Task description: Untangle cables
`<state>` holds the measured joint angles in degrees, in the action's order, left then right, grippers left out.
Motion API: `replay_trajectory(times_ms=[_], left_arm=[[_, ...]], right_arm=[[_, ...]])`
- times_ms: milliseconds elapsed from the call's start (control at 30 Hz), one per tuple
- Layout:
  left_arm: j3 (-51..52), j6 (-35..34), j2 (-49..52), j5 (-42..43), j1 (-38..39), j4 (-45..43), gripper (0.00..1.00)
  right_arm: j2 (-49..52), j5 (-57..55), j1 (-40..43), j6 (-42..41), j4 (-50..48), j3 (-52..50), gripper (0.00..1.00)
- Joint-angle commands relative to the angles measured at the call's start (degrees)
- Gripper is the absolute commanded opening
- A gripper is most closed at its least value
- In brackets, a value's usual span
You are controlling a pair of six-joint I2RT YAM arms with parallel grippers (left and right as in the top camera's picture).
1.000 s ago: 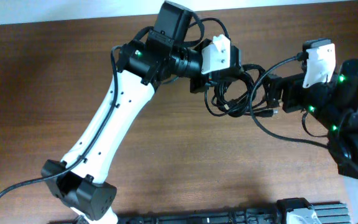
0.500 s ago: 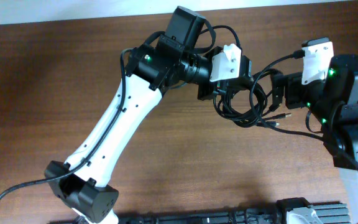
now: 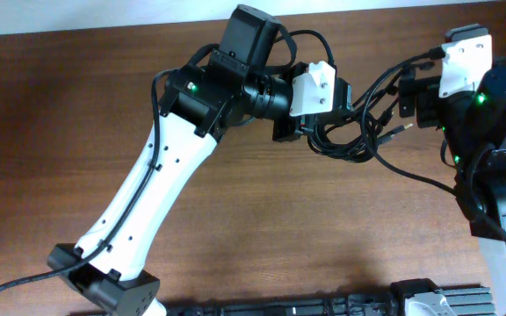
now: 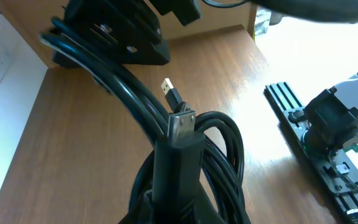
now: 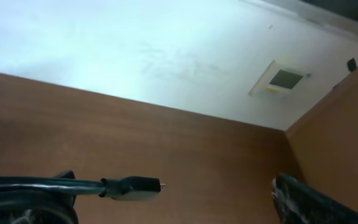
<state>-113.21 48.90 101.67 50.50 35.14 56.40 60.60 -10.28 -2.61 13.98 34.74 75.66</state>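
The cables (image 3: 350, 140) are a bundle of thin black cords hanging above the table between my two grippers. My left gripper (image 3: 310, 130) is shut on the bundle. In the left wrist view a black plug (image 4: 182, 130) stands in the middle with the cords (image 4: 229, 143) looped around it, and a small plug (image 4: 171, 93) sticks up behind. My right gripper (image 3: 408, 98) is just right of the bundle and shows at the top of the left wrist view (image 4: 114, 34). In the right wrist view its jaws (image 5: 171, 180) are wide apart, with cords (image 5: 17, 196) at the left finger and a plug (image 5: 132, 186) between them.
The brown wooden table (image 3: 60, 132) lies below. A black rail (image 3: 323, 307) runs along the front edge, also in the left wrist view (image 4: 316, 143). The right arm's own thicker wire (image 3: 411, 175) loops below the bundle. A white wall with a small panel (image 5: 284, 78) is behind.
My right gripper has moved toward the back and right, away from the bundle's middle. The cords between the grippers look more stretched out. My left gripper has shifted slightly.
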Motion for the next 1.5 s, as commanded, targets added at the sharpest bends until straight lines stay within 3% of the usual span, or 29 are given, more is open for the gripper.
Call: replay_trajectory(times_ms=[0,167,300,433,600,767,867,933,1100,1233,1333,1467], left_arm=[[-0.1,2.2,-2.9,2.7,0.0,3.1,0.0],[-0.1,1.6,-2.9,-8.2,0.0,2.4,0.0],[-0.1,-6.4,-2.9,-18.6,0.0,-1.5,0.0],[-0.1,-13.1,-2.9,-25.5,0.0,-4.9,0.0],[-0.1,-19.7,-2.9,-26.4,0.0,-9.7,0.0],[-0.1,-31.0,-2.9,-26.5,-0.1,-16.2,0.0],[-0.1,-44.5,-2.9,-26.5,-2.5,-20.1,0.0],[-0.1,-49.5,-2.9,-25.3,-4.3,-21.0,0.0],[-0.1,-48.0,-2.9,-13.5,-5.9,-21.6,0.0],[-0.1,-32.7,-2.9,5.2,-5.9,-21.0,0.0],[-0.1,-25.1,-2.9,7.2,-6.3,-19.6,0.0],[-0.1,-24.7,-2.9,10.6,-7.6,-19.7,0.0]], right_arm=[[0.1,-9.9,1.9,-2.2,-2.8,1.3,0.99],[-0.5,-4.2,1.8,-2.2,3.2,1.3,0.99],[-2.8,6.4,1.8,-2.2,10.2,1.3,0.99],[-6.5,8.7,1.8,-2.2,13.1,1.3,0.99],[-9.6,18.7,1.8,-3.1,14.4,1.3,0.99],[-9.7,22.8,1.8,-19.6,16.4,1.3,0.99],[-9.7,22.8,1.8,-30.1,16.5,1.3,0.99],[-9.7,22.8,1.9,-33.4,16.2,1.3,0.99],[-9.6,27.5,1.9,-34.3,11.4,1.3,0.99],[-8.9,37.3,1.9,-27.6,8.6,1.3,0.99],[-8.9,39.9,1.9,-27.8,7.8,1.3,0.99],[-8.8,47.3,1.9,-31.5,4.7,1.3,0.99]])
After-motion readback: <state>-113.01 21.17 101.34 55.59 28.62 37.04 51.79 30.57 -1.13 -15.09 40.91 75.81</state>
